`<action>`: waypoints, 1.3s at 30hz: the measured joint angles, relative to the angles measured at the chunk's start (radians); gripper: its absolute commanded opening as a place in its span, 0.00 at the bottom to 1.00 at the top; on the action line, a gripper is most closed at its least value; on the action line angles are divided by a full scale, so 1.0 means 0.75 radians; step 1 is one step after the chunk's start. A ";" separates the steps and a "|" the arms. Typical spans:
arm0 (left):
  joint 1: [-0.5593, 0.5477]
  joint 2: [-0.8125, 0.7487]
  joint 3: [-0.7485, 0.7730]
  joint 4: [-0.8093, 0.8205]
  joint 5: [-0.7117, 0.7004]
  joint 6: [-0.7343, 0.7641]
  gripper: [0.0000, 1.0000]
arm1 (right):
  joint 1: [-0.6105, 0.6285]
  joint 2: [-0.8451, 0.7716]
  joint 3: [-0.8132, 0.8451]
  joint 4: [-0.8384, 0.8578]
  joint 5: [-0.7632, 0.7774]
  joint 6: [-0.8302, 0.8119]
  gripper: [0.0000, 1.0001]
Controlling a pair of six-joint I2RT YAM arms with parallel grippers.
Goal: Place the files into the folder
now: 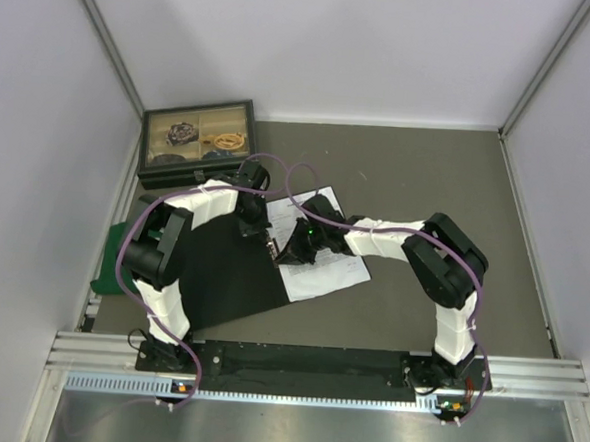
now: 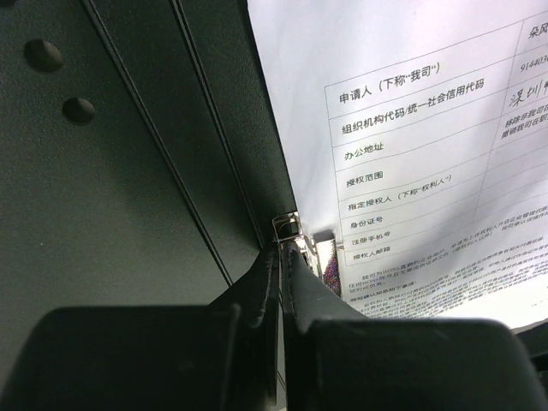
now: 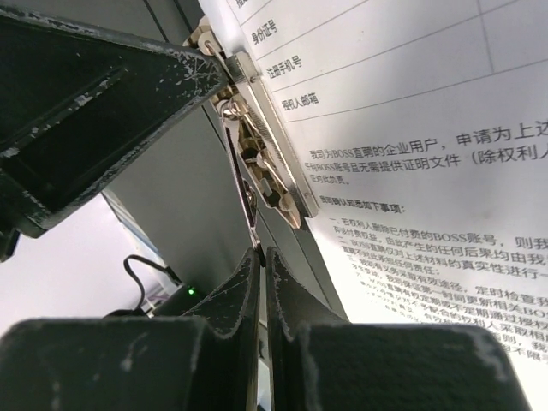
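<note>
White files [image 1: 328, 273] lay in the open black folder [image 1: 222, 269], mid-table, against its clip [image 3: 267, 167]. Left gripper [image 2: 281, 267] and right gripper [image 3: 261, 270], fingers together, were there; clamping and closing apparently remained.

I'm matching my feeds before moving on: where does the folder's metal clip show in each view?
Top external: not discernible; it is lost at the left edge of the printed sheet.
Left wrist: metal clip low centre, at the sheet's left edge.
Right wrist: metal clip at centre, running diagonally along the sheet's left edge.
Shared landmark: the printed sheet, seen in all three.
</note>
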 measured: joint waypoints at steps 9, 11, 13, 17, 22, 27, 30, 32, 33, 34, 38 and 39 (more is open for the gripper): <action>0.001 -0.029 -0.046 0.051 0.001 -0.032 0.00 | -0.009 0.049 -0.075 0.153 -0.051 0.019 0.00; 0.001 -0.035 -0.056 0.067 0.001 -0.038 0.00 | -0.009 0.053 -0.091 0.191 -0.056 0.035 0.00; 0.002 -0.039 -0.064 0.081 0.002 -0.040 0.00 | -0.009 0.066 -0.099 0.228 -0.060 0.048 0.00; 0.002 -0.043 -0.075 0.111 -0.001 -0.040 0.00 | -0.009 0.107 -0.103 0.294 -0.082 0.076 0.00; 0.002 -0.061 -0.098 0.139 -0.005 -0.040 0.00 | -0.009 0.107 -0.125 0.335 -0.080 0.098 0.00; -0.001 -0.070 -0.098 0.134 -0.031 -0.023 0.41 | -0.009 0.111 -0.126 0.348 -0.081 0.104 0.00; -0.003 -0.108 -0.096 0.082 -0.069 -0.003 0.54 | -0.009 0.115 -0.122 0.354 -0.081 0.107 0.00; -0.003 -0.141 -0.096 0.037 -0.092 0.007 0.56 | -0.009 0.120 -0.116 0.360 -0.080 0.107 0.00; -0.003 -0.161 -0.095 0.018 -0.107 0.010 0.53 | -0.009 0.122 -0.116 0.363 -0.080 0.107 0.00; -0.003 -0.183 -0.093 0.001 -0.123 0.013 0.50 | -0.009 0.122 -0.116 0.365 -0.081 0.108 0.00; -0.002 -0.282 -0.098 -0.033 -0.151 0.019 0.22 | -0.009 0.127 -0.116 0.379 -0.083 0.108 0.00; -0.003 -0.302 -0.105 -0.030 -0.153 0.025 0.15 | -0.009 0.127 -0.116 0.380 -0.084 0.108 0.00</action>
